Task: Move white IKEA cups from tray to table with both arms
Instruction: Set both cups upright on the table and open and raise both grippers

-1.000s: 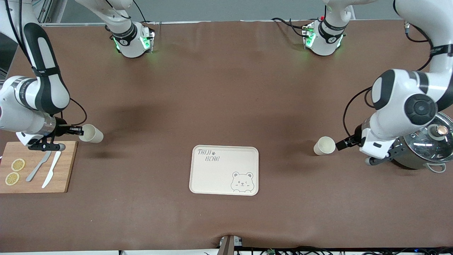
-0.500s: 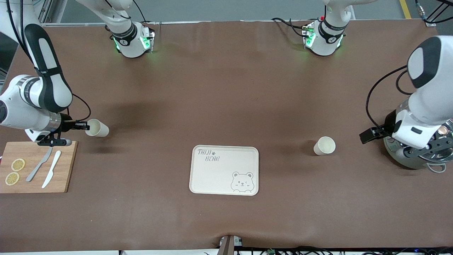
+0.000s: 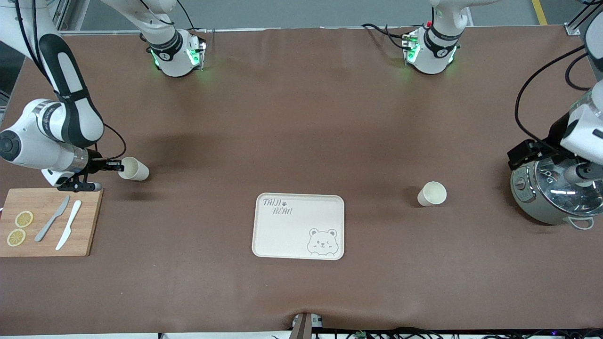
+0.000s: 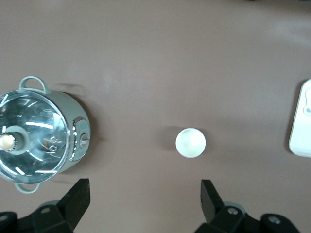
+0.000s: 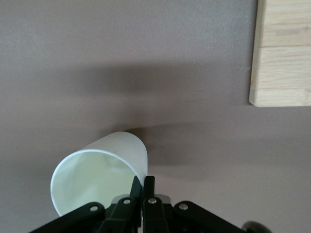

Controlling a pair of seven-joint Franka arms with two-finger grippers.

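Note:
One white cup [image 3: 432, 194] stands upright on the table, between the bear tray [image 3: 298, 226] and the pot; it shows from above in the left wrist view [image 4: 190, 142]. My left gripper [image 3: 518, 159] is open and empty, raised beside the pot, well away from that cup; its fingers [image 4: 77, 196] stand wide apart. My right gripper [image 3: 118, 165] is shut on the rim wall of the other white cup [image 3: 134, 170], held upright on the table near the cutting board. In the right wrist view the gripper [image 5: 144, 187] pinches the cup [image 5: 99, 170] wall.
A wooden cutting board [image 3: 47, 223] with a knife, a spreader and lemon slices lies at the right arm's end; its corner shows in the right wrist view [image 5: 284, 53]. A lidded steel pot [image 3: 556, 195] stands at the left arm's end and shows in the left wrist view [image 4: 39, 136].
My left gripper has drawn back and up from the standing cup toward the pot. My right gripper has carried its cup a little toward the table's middle.

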